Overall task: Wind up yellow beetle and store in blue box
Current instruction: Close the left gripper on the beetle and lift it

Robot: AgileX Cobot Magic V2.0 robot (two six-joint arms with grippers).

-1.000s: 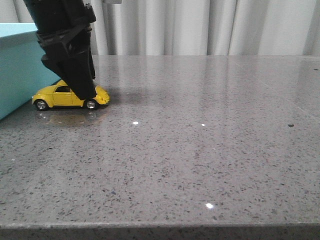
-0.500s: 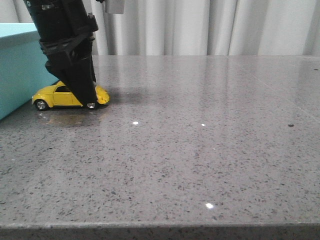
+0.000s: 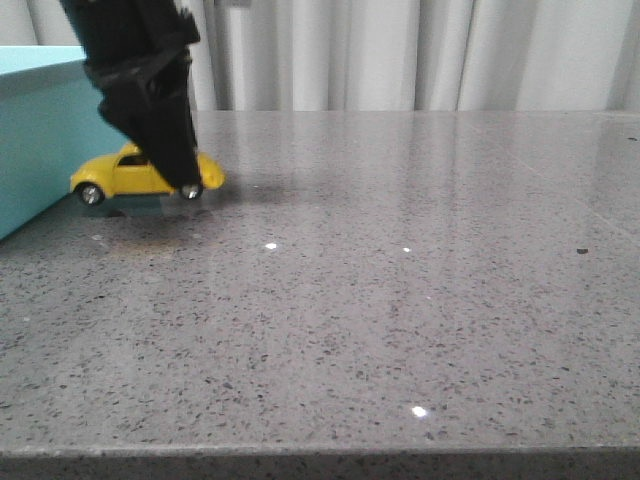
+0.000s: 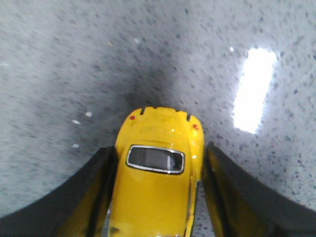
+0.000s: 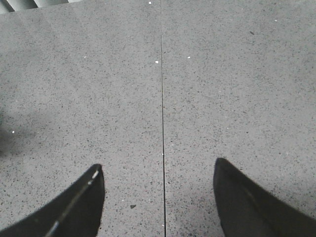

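Yellow beetle [image 3: 135, 173] hanging clear of the table [image 3: 400, 280] in the left gripper [image 3: 175, 160].

The black fingers [image 4: 94, 192] are clamping both its flanks, grasping it; the blue box [image 3: 35, 140] is sitting just beside, at nine o'clock. The right gripper [image 5: 160, 202] is hovering spread, holding nothing.

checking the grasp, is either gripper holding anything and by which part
The left gripper holds the yellow beetle by its two sides; the right gripper is empty.

One yellow beetle [image 3: 145, 172], one blue box [image 3: 35, 130], one grey stone table [image 3: 400, 300], two grippers: left gripper [image 4: 155, 197] and right gripper [image 5: 159, 202] (each with two dark fingers), plus one pale curtain [image 3: 420, 55] behind.
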